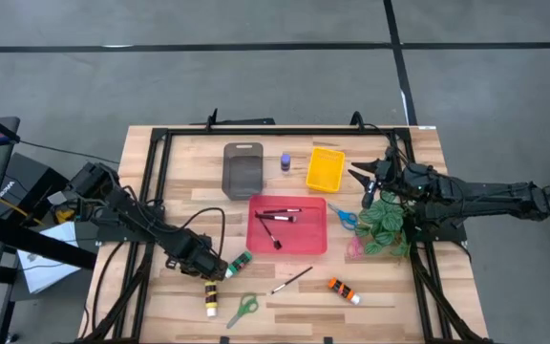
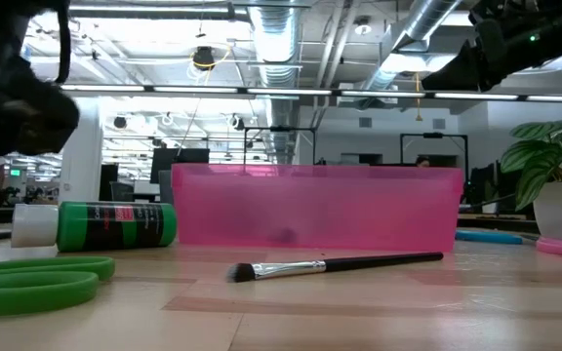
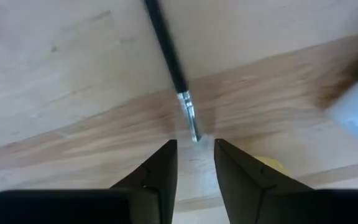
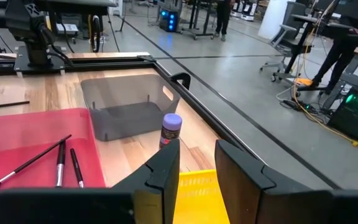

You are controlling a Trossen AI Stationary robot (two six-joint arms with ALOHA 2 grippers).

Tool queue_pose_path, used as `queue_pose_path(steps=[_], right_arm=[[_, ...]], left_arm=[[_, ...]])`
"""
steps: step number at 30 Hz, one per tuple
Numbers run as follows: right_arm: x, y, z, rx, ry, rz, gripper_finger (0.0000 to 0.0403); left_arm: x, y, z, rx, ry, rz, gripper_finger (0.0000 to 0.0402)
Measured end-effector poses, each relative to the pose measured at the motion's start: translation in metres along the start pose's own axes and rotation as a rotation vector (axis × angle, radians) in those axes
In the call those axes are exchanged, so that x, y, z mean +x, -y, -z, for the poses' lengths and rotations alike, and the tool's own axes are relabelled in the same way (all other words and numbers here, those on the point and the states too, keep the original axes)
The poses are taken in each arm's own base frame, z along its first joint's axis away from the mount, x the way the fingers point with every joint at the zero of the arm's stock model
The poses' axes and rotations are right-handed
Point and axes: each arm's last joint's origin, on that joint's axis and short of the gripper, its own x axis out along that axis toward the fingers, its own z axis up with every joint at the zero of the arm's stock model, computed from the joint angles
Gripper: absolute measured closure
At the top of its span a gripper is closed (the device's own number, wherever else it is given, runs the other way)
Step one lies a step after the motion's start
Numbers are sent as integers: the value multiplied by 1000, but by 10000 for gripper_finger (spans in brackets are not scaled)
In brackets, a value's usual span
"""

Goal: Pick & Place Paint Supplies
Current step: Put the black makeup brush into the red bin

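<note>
Here the left claw [image 1: 220, 270] hangs low over the worktop [image 1: 179, 162] with its fingers [image 3: 160, 168] narrowly parted and nothing between them. Just ahead of its tips lies a loose paintbrush [image 3: 171, 65], metal ferrule toward the claw. Beside the claw sit a green paint tube [image 1: 239, 263] and a yellow one [image 1: 211, 297], with green scissors [image 1: 243, 309] a little further off. This reads as the reach-and-pick step: the next move probably calls for settling the tips astride the thin handle and closing, which is fiddly on something lying flat.

The right claw [image 1: 359, 179] waits in the air, fingers slightly apart and empty, with the yellow tray [image 1: 325, 168] under it and a purple bottle [image 4: 171, 128] just ahead.

The red tray [image 1: 313, 244] holds 3 brushes [image 1: 277, 216]. The grey tray [image 4: 126, 115] looks empty. An orange tube [image 1: 344, 290] and blue scissors [image 1: 345, 218] lie loose.
</note>
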Motion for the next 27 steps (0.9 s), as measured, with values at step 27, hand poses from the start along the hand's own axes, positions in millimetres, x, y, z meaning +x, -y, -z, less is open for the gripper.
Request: queue_pose_path(steps=[27], right_arm=[[0, 0, 0, 7, 3, 0, 305]], left_arm=[[15, 3, -1, -40, 7, -38, 358]])
